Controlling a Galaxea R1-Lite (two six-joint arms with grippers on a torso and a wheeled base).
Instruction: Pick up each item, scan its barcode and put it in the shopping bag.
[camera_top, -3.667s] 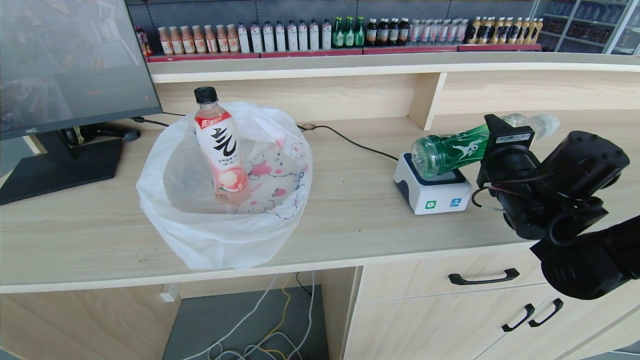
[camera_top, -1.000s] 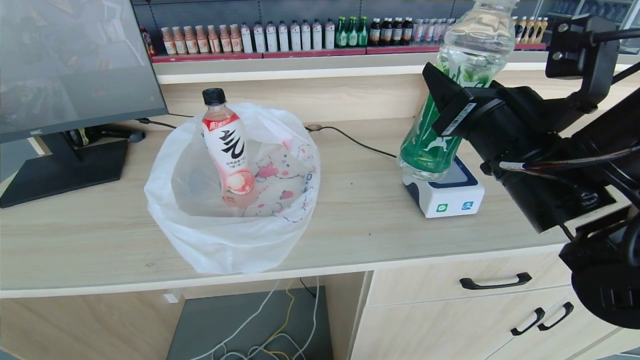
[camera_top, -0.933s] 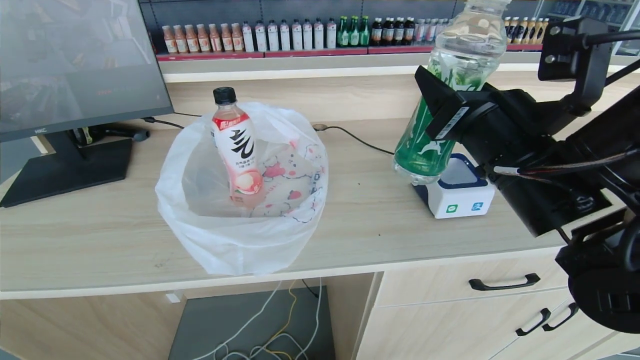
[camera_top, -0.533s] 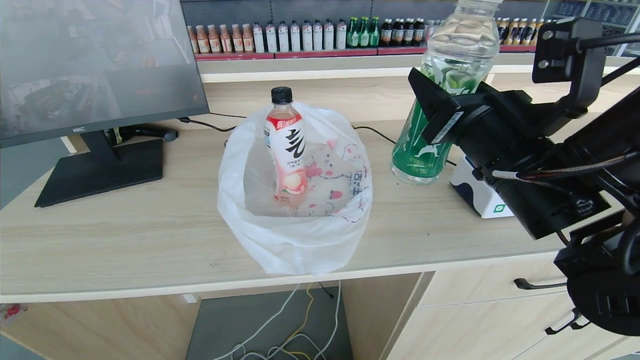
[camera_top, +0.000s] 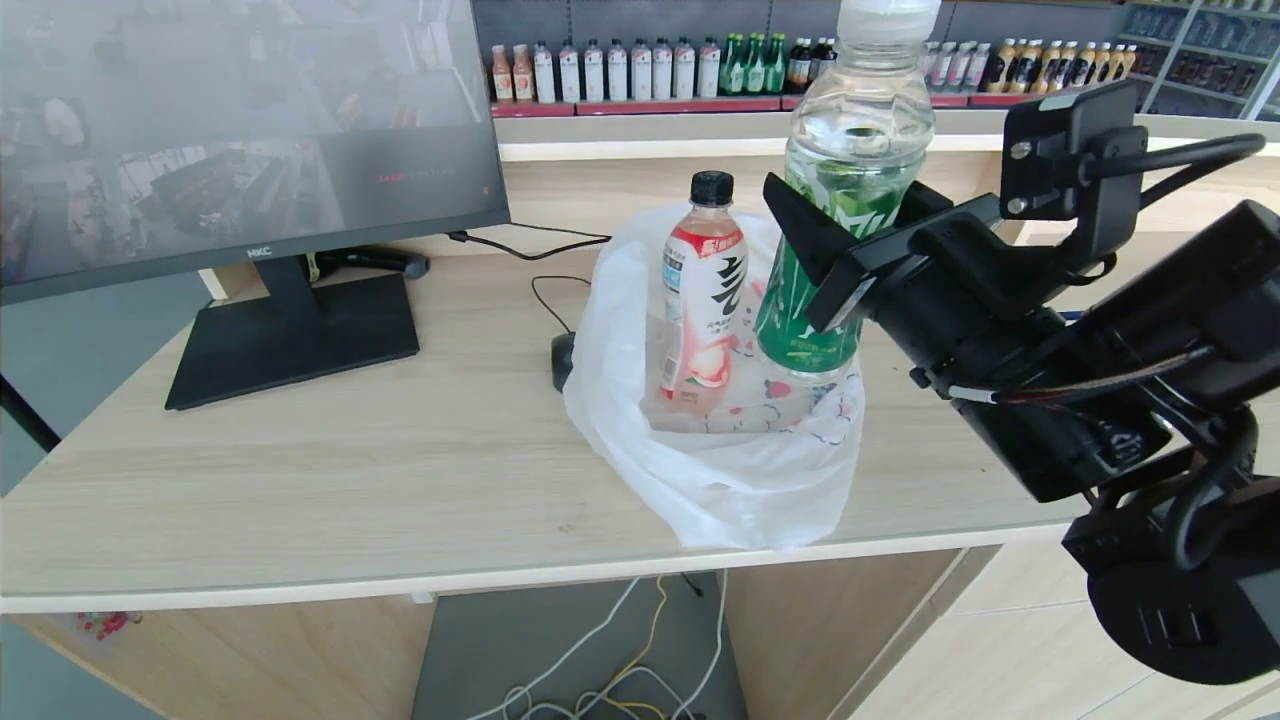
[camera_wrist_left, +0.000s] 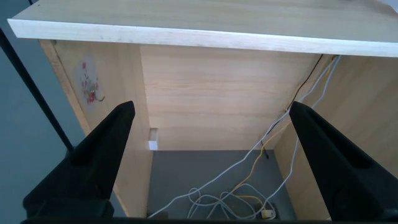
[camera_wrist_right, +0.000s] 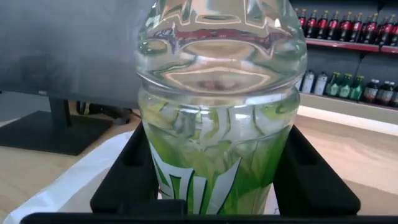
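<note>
Stock on your desk (camera_top: 300, 470), running from its left end to its right.

Left gripper (camera_wrist_left: 211, 109), one: it is hanging out past the desk's front edge with its fingers spread wide, carrying nothing.

Monitor (camera_top: 250, 130), one: it is standing at the rear left corner.

Small dark object (camera_top: 562, 360), one, possibly a mouse: it is lying just beside the bag's left side.

Shopping bag (camera_top: 700, 480), one: it is sitting by the front edge to the right of the monitor, mouth gaping. The film is thin and soft and will probably sag under a push, so you are safer lowering goods through the opening.

Pink bottle (camera_top: 703, 290), one: it is leaning inside the bag, cap up, and looks easy to topple.

Green bottle (camera_top: 855, 150), one: it is hanging upright over the right side of the bag's mouth, just beside the pink one; whether they are touching, you cannot tell. It looks full, so likely weighty. Its wall is smooth and thin, so the labelled waist is the place to hold.

Right gripper (camera_top: 850, 235), one: you are clamping its fingers on that waist.

Bottles in all: two.
</note>
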